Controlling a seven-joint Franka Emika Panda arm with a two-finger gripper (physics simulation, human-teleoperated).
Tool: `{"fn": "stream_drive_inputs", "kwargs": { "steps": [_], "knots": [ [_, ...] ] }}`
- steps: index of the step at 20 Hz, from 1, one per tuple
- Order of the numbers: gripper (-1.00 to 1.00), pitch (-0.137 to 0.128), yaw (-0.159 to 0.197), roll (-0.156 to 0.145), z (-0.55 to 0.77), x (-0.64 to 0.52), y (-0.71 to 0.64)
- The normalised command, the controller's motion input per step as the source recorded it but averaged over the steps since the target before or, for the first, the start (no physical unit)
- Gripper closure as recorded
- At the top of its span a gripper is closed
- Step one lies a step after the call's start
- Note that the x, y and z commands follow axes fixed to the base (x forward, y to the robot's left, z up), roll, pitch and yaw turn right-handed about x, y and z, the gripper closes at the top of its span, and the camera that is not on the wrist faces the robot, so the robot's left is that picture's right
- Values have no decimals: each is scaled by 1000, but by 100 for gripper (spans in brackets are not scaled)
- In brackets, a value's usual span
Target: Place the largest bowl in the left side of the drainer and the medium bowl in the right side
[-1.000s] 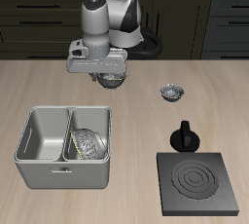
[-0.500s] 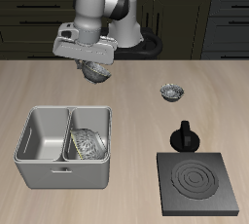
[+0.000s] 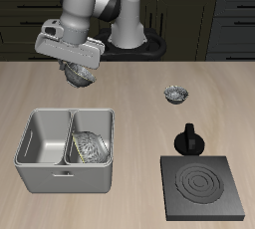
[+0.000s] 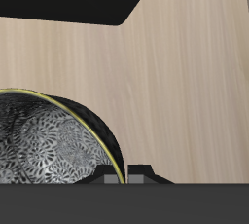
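The gripper (image 3: 74, 66) sits upper left of the exterior frame — clenched on the medium bowl (image 3: 77, 74), which hangs just beneath its fingers. The drainer (image 3: 40, 148) lies below, the largest bowl (image 3: 90, 146) in one compartment.

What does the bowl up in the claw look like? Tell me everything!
The medium bowl is shiny silver-grey metal with little flat facets on its outside. The wrist view shows its inside silver-grey with a dark flower-like pattern, with a thin yellowish rim. It hangs tilted in the air, shut in the claw, touching nothing else. It is above the table, farther back than the drainer, not yet over the empty compartment.
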Motion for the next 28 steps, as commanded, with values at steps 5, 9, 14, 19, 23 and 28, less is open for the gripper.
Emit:
{"fn": "stream_drive_inputs", "kwargs": {
  "steps": [5, 9, 14, 19, 23, 28],
  "knots": [
    [100, -5, -63, -64, 379, 376, -347],
    [100, -14, -42, -49, 398, 265, -21],
    [100, -3, -23, -14, 192, 172, 75],
    [100, -7, 10, -48, 325, 46, -112],
    [100, -21, -16, 23, 386, 79, -145],
    [100, 45, 70, 40, 277, 216, -169]
  ]
}}
